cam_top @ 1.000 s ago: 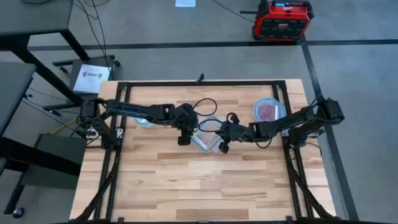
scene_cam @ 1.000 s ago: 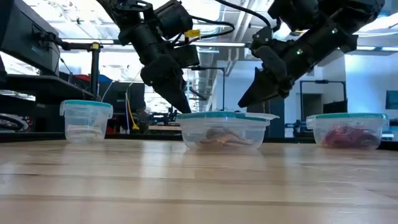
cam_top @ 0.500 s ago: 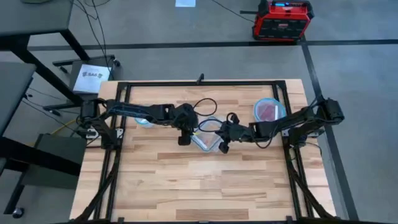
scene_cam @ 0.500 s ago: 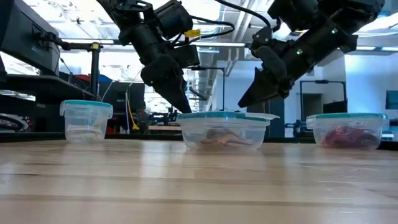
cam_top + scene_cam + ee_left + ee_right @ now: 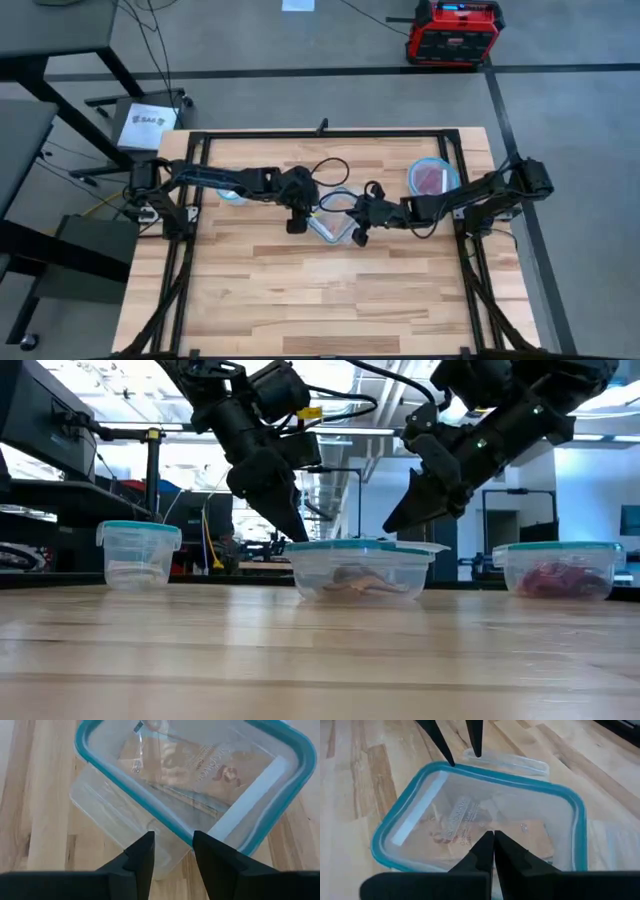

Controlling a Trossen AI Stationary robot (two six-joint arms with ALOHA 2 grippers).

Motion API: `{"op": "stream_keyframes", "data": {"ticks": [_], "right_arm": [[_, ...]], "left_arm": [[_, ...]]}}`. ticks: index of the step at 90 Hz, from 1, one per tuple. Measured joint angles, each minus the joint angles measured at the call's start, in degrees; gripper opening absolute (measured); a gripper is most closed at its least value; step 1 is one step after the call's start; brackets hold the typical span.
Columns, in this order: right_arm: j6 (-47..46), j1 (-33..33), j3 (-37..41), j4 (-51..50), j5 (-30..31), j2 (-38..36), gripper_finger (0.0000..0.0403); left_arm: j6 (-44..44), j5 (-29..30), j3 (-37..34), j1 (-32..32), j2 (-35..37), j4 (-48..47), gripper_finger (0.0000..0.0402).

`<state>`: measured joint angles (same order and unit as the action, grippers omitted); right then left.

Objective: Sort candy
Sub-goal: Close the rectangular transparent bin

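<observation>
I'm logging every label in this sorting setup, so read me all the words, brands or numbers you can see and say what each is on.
Nothing reads clearly.
Candy wrapper inside the clear container: printed lettering, too blurred to read.
White sheet beside the table: a dark printed line, too small to read.
Red box on the floor: no legible marking.

Three clear tubs [image 5: 362, 568] on the wood table [image 5: 330, 290]. Red box [image 5: 453, 32] on floor behind the table.
</observation>
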<state>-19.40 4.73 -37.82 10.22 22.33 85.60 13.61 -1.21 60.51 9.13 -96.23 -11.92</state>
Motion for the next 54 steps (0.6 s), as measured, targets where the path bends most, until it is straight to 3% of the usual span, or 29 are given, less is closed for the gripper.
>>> {"op": "stream_keyframes", "data": {"ticks": [54], "right_arm": [[0.33,0.0,0.0,0.02,0.02,0.0,0.0]], "left_arm": [[0.15,0.0,0.0,-0.13,0.35,-0.83,0.0123]]}}
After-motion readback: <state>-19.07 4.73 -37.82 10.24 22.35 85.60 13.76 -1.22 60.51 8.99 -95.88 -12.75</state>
